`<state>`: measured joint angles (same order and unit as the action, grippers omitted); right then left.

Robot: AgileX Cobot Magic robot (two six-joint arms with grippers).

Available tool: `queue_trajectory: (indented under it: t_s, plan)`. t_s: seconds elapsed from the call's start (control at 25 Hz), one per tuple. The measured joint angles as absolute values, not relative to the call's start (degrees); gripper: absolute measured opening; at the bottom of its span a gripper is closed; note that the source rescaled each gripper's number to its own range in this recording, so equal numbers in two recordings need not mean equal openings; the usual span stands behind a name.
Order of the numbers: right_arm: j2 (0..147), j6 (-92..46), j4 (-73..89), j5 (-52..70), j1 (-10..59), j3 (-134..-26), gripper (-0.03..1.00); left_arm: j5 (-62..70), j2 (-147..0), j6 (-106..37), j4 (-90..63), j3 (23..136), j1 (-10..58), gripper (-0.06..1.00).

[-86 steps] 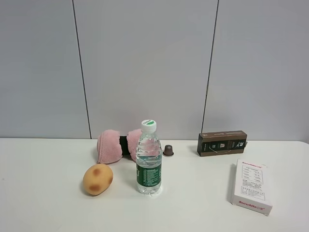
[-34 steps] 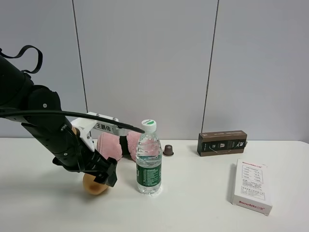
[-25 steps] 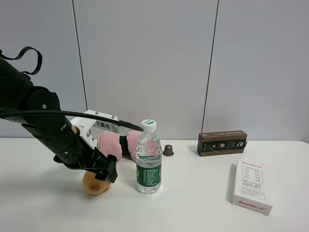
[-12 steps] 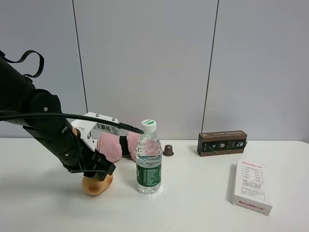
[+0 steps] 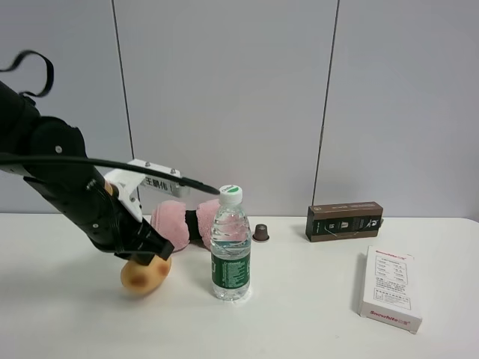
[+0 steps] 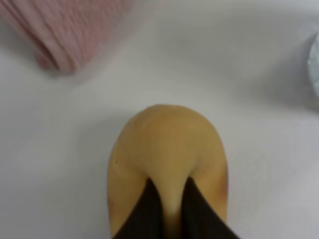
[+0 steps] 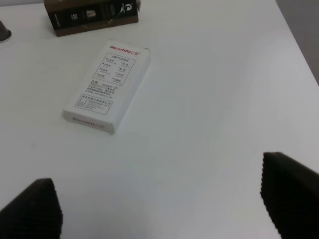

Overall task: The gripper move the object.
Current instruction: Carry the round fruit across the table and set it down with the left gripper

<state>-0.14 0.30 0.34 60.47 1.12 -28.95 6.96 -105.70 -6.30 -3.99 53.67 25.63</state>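
1. At the left of the white table (image 5: 299, 318), just left of the clear plastic water bottle w/ green label (image 5: 230, 250), the black left gripper (image 5: 147, 253) sits on top of the yellow-orange egg-shaped object w/ brownish blotches (image 5: 144, 276).
2. Left wrist view: two dark fingers (image 6: 149, 211) pinch the object's top w/ only a narrow gap and yellow skin showing between them. The gripper is clamped on it, not just resting.
3. Change vs approx half a sec ago: the arm has come up and drawn left. The object went w/ it and now sits a bit higher, further from the bottle and tilted. Can't tell if it's fully clear of the table.
4. Meaning: the grasp looks done and the carry is prob just starting. It's early in the move, and no drop-off spot is given.
5. The soft pink rolled towel (image 5: 179, 222) lies just on the far side, w/ a small brown capsule (image 5: 260, 232) to its right. The bottle is the nearest thing to knock over.
6. The right gripper (image 7: 159, 201) has its fingers spread wide and holds nothing. It hangs over the right side, near the white printed carton (image 7: 107, 84) and the dark brown box (image 7: 89, 15).
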Motion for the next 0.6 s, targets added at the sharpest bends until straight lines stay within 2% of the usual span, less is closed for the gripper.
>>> queue_trajectory:
  t_s: [0.28, 0.44, 0.6]
  plan:
    - [-0.1, 0.3, 0.3, 60.5, 1.1, -29.0, 1.0, 15.5, -89.5, -6.3, -2.8, 57.1, 25.6, 0.0]
    - [-0.1, 0.3, 0.3, 60.5, 1.1, -29.0, 1.0, 22.8, -81.4, -6.3, -2.8, 63.9, 26.1, 0.0]
    - [-0.1, 0.3, 0.3, 60.5, 1.1, -29.0, 1.0, 31.4, -78.8, -6.1, -3.3, 73.9, 29.7, 0.0]
